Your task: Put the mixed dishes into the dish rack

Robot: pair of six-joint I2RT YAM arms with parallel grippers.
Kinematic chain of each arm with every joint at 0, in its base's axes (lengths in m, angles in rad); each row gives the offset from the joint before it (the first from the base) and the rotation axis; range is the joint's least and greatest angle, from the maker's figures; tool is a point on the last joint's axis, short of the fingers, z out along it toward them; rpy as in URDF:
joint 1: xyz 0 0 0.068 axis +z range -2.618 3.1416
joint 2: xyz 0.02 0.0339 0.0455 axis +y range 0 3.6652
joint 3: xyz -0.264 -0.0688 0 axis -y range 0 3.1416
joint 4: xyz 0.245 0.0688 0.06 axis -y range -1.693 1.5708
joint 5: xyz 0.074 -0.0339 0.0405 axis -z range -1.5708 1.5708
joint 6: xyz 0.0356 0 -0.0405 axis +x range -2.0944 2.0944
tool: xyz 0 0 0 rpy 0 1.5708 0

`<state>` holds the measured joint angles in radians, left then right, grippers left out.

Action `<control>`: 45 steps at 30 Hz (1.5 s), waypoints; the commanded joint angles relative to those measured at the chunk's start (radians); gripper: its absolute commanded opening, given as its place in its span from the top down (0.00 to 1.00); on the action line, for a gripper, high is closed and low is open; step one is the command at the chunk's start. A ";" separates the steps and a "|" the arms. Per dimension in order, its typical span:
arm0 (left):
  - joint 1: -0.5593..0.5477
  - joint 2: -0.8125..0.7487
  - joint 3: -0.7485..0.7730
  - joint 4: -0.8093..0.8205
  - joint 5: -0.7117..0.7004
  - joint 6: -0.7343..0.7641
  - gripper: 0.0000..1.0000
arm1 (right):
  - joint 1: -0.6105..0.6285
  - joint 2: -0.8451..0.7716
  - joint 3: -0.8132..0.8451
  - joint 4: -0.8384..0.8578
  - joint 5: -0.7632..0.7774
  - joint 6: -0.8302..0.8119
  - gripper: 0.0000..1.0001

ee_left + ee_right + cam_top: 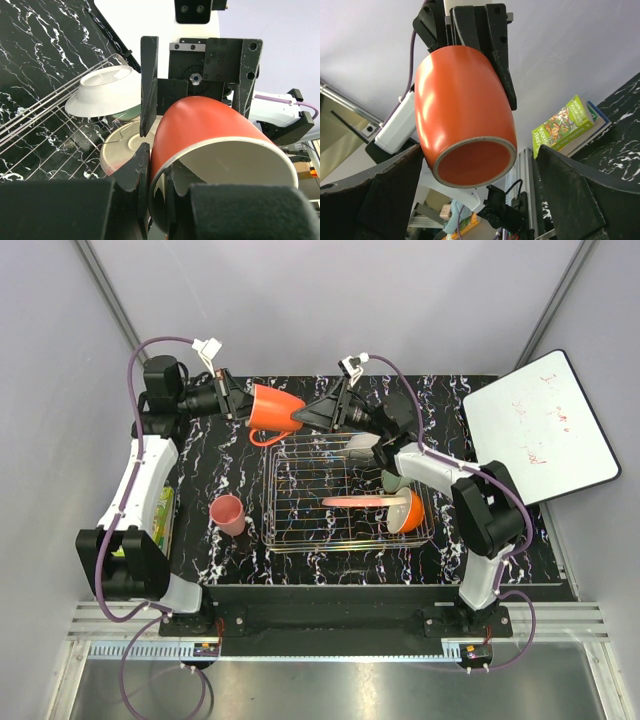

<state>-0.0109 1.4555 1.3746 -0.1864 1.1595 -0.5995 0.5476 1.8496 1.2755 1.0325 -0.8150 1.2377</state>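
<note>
The pink mug (228, 512) stands on the table (230, 465) just left of the rack (300, 502), with a green book (165, 515) further left at the table's edge. Inside the rack, the pink plate (365, 502) lies across the near half, and the orange bowl (410, 512) leans at its right end. Behind them are the green bowl (393, 481) and the white bowl (362, 445), against the far side. Beyond the rack, in the air, the left end effector (243, 403) clamps the rim of the orange mug (275, 408), which is held sideways. The right end effector (305, 416) faces the mug's base with its jaws spread wide on either side; whether they touch it cannot be told.
</note>
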 commanded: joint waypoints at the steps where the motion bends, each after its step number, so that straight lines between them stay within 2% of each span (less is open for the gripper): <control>1: -0.035 -0.006 0.026 0.071 0.066 -0.014 1.00 | -0.008 0.040 0.053 0.100 0.008 0.085 0.00; 9: -0.073 0.060 0.050 0.080 0.049 -0.019 1.00 | 0.046 0.069 0.130 0.110 -0.019 0.098 0.01; 10: -0.073 0.065 0.052 0.082 0.046 -0.017 1.00 | 0.046 0.071 0.125 0.119 -0.019 0.114 0.04; 11: -0.073 0.068 0.052 0.084 0.045 -0.016 1.00 | 0.046 0.072 0.125 0.127 -0.026 0.123 0.17; 13: -0.072 0.069 0.050 0.082 0.040 -0.014 1.00 | 0.046 0.074 0.117 0.141 -0.030 0.144 0.31; 14: -0.066 0.069 0.050 0.084 0.037 -0.014 1.00 | 0.046 0.071 0.110 0.143 -0.035 0.146 0.43; 17: -0.048 0.071 0.052 0.085 0.025 -0.010 1.00 | 0.045 0.056 0.094 0.115 -0.038 0.129 0.64; 18: -0.041 0.071 0.053 0.090 0.016 -0.010 1.00 | 0.041 0.050 0.093 0.091 -0.039 0.123 0.86; 20: -0.021 0.069 0.052 0.087 -0.001 -0.003 1.00 | 0.037 0.039 0.097 0.048 -0.047 0.098 1.00; 22: -0.011 0.069 0.061 0.045 -0.043 0.059 0.98 | 0.031 0.022 0.102 -0.023 -0.058 0.068 1.00; 23: 0.000 0.071 0.064 0.006 -0.059 0.081 0.72 | 0.028 0.011 0.111 -0.117 -0.061 0.048 1.00; 24: 0.006 0.071 0.064 -0.008 -0.082 0.098 0.53 | 0.023 0.002 0.119 -0.188 -0.064 0.020 1.00; 25: 0.009 0.077 0.064 -0.027 -0.096 0.140 0.45 | 0.018 -0.019 0.133 -0.269 -0.070 -0.066 1.00; 26: 0.035 0.081 0.064 -0.069 -0.109 0.164 0.44 | 0.017 -0.033 0.168 -0.363 -0.066 -0.125 1.00; 27: 0.043 0.085 0.061 -0.091 -0.130 0.185 0.37 | 0.015 -0.042 0.188 -0.560 -0.058 -0.182 1.00; 28: 0.052 0.088 0.058 -0.106 -0.135 0.222 0.33 | 0.015 -0.055 0.212 -0.660 -0.038 -0.304 1.00; 29: 0.075 0.089 0.052 -0.123 -0.142 0.236 0.31 | 0.015 -0.056 0.261 -0.833 -0.027 -0.358 1.00; 30: 0.087 0.089 0.032 -0.125 -0.141 0.248 0.30 | 0.015 -0.059 0.280 -0.904 0.008 -0.451 1.00; 32: 0.118 0.086 0.015 -0.146 -0.141 0.270 0.27 | 0.011 -0.066 0.324 -1.068 0.040 -0.520 1.00; 37: 0.201 0.065 0.004 -0.215 -0.210 0.378 0.24 | 0.008 -0.003 0.473 -1.359 0.170 -0.699 1.00; 40: 0.218 0.052 0.001 -0.298 -0.274 0.489 0.23 | 0.021 0.093 0.640 -1.596 0.305 -0.811 1.00; 41: 0.218 0.049 -0.008 -0.341 -0.290 0.518 0.23 | 0.031 0.121 0.750 -1.732 0.360 -0.854 1.00; 43: 0.218 0.039 -0.022 -0.408 -0.300 0.616 0.25 | 0.066 0.211 0.922 -1.895 0.506 -0.951 1.00; 45: 0.218 0.040 -0.029 -0.450 -0.322 0.677 0.26 | 0.087 0.272 1.020 -1.960 0.588 -0.989 1.00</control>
<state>0.2115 1.5414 1.3674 -0.5121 0.9016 -0.1268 0.5797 2.0243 2.0636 -0.6395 -0.4736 0.4389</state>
